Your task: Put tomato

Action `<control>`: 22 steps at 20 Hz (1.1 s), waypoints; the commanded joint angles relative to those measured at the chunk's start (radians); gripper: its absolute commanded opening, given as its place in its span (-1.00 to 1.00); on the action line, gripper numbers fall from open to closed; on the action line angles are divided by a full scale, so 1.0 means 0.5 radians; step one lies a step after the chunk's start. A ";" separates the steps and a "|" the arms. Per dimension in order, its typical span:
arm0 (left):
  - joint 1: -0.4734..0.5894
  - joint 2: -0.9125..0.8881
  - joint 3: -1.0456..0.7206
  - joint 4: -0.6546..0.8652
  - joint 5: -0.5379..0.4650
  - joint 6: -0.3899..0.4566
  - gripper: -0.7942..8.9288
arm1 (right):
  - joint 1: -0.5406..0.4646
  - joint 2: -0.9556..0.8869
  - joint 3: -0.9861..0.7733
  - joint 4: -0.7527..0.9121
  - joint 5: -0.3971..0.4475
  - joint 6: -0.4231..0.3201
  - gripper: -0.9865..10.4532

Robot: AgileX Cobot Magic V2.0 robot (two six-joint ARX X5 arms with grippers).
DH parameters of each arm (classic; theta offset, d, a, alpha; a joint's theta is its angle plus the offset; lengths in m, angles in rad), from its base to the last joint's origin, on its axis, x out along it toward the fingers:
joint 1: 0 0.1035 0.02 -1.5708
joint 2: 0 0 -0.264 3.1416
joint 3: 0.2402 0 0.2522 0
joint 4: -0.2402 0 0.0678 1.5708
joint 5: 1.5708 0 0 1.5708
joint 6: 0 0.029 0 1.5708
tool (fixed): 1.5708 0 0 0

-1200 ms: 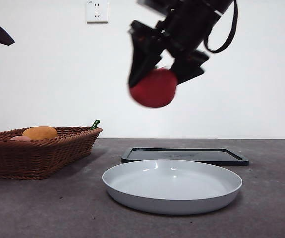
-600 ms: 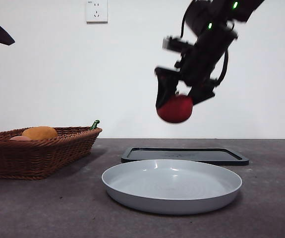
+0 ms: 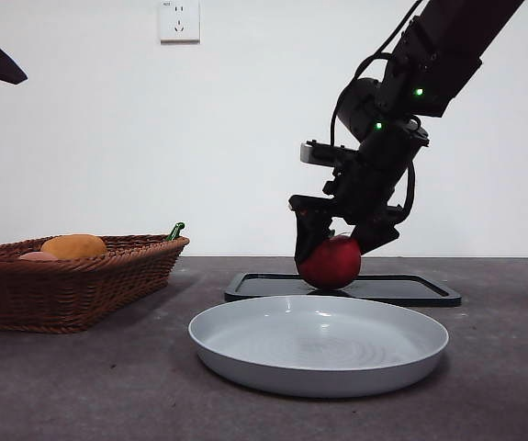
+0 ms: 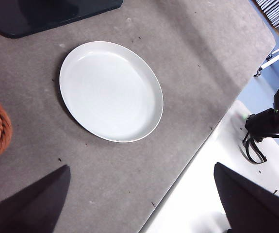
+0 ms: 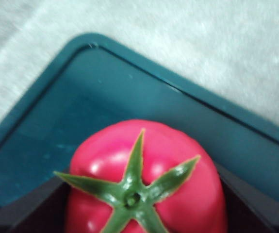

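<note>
The glossy red tomato [image 3: 330, 262] sits at or just above the dark flat tray [image 3: 401, 288], with my right gripper [image 3: 335, 241] shut on it from above. In the right wrist view the tomato [image 5: 146, 184] fills the space between the jaws, its green spiky calyx facing the camera, and the dark teal tray [image 5: 57, 121] lies under it. My left gripper [image 4: 139, 204] hangs high above the table with its jaws wide apart and nothing between them; it shows only as a black tip at the top left corner of the front view.
A white round plate [image 3: 319, 344] [image 4: 111, 91] lies in front of the tray and also shows below the left gripper. A wicker basket [image 3: 66, 280] at the left holds an orange rounded item [image 3: 74, 245] and a pale pinkish item [image 3: 38, 256].
My right gripper has carried the tomato down and to the right, from high above the plate to the dark tray behind it. The left arm has not moved.
</note>
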 commanded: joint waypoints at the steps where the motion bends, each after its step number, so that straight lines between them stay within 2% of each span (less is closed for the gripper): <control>1: -0.009 0.012 0.040 0.008 0.011 0.028 0.13 | 0.002 0.051 0.053 0.010 -0.002 -0.015 -0.43; 2: -0.009 0.012 0.040 0.008 0.011 0.027 0.13 | 0.002 0.051 0.053 0.000 -0.009 -0.016 -0.42; 4: -0.009 0.012 0.040 0.008 0.011 0.027 0.13 | 0.002 0.051 0.053 -0.034 -0.023 -0.016 -0.24; 7: -0.009 0.012 0.040 0.008 0.011 0.028 0.13 | 0.005 0.050 0.053 -0.040 -0.023 -0.014 -0.13; 9: -0.009 0.012 0.040 0.008 0.011 0.027 0.13 | 0.007 0.050 0.053 -0.042 -0.023 -0.007 0.09; 16: -0.008 0.012 0.040 0.006 0.011 0.021 0.13 | 0.009 -0.124 0.053 -0.168 -0.016 -0.005 0.10; 22: -0.008 0.012 0.040 0.007 0.011 0.021 0.13 | 0.014 -0.656 0.053 -0.381 -0.026 -0.007 0.10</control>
